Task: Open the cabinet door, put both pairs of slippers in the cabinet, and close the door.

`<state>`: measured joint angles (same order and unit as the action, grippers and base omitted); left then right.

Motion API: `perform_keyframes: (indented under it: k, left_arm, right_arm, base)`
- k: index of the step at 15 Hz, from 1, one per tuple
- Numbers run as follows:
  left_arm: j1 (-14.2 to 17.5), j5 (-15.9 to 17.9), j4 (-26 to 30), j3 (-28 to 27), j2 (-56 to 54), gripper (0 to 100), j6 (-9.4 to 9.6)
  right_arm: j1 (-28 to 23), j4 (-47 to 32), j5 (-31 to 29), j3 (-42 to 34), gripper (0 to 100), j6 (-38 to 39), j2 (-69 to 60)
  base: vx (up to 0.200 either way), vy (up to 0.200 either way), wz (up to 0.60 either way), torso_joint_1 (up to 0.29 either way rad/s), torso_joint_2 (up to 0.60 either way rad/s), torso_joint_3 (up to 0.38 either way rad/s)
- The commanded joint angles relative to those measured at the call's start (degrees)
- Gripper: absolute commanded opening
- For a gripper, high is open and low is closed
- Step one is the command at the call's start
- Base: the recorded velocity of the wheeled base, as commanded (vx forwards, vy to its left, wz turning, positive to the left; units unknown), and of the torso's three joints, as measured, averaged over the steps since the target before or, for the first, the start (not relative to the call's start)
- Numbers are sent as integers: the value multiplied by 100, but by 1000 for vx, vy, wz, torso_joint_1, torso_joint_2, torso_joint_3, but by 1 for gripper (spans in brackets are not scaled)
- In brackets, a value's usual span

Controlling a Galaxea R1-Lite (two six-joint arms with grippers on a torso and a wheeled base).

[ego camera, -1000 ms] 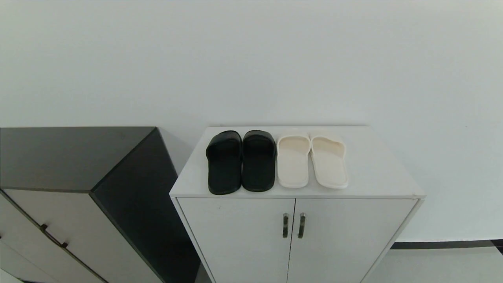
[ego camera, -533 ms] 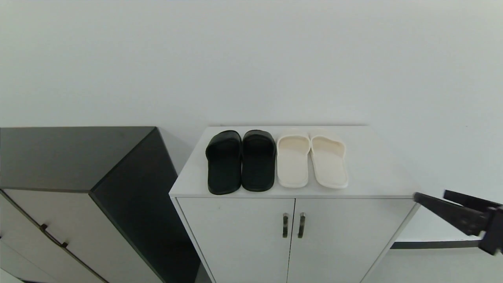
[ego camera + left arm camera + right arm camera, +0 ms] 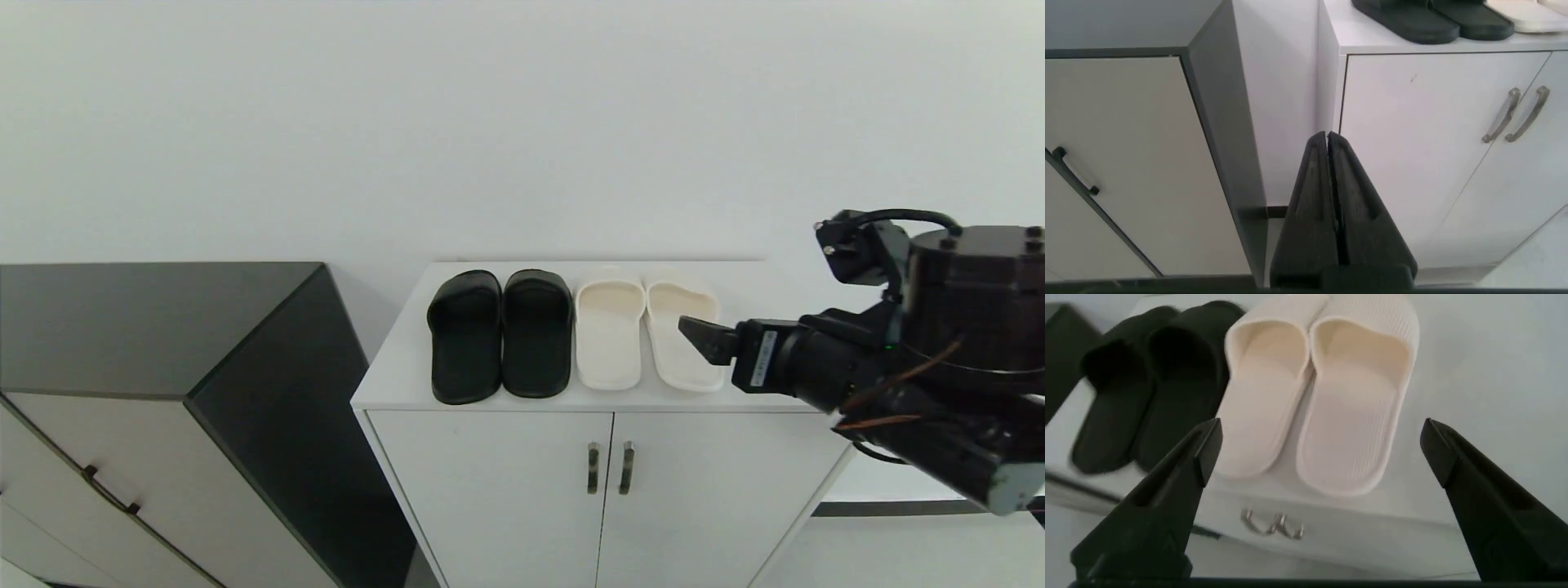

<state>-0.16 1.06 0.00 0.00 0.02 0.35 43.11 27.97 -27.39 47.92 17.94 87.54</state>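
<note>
Cabinet door [image 3: 718,490] comes first: we should lower our wide-open right fingers [image 3: 1167,506] to its handle [image 3: 627,468] and pull gently, left fingers [image 3: 1310,212] pressed together.

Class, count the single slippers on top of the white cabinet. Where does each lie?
4. All lie in one row on the cabinet top: left black slipper, right black slipper, then left cream slipper and right cream slipper, nearest the right gripper. None seems hidden.
</note>
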Motion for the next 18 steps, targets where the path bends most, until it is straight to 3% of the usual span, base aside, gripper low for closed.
perform_keyframes:
  k: [1, 9, 18]
  left_arm:
    - [-2, -1, 0, 0, 6, 0, 0]
    - [-2, -1, 0, 0, 6, 0, 0]
    - [-2, -1, 0, 0, 6, 0, -9]
  right_arm:
    - [31, -28, -434, 754, 100, -1, 1037]
    - [-171, -2, -838, 2151, 100, -212, 2610]
    - [-531, 60, -829, 3338, 100, -555, 3507]
  base:
    - [0, 0, 0, 0, 0, 0]
    - [0, 0, 0, 0, 0, 0]
    - [0, 0, 0, 0, 0, 0]
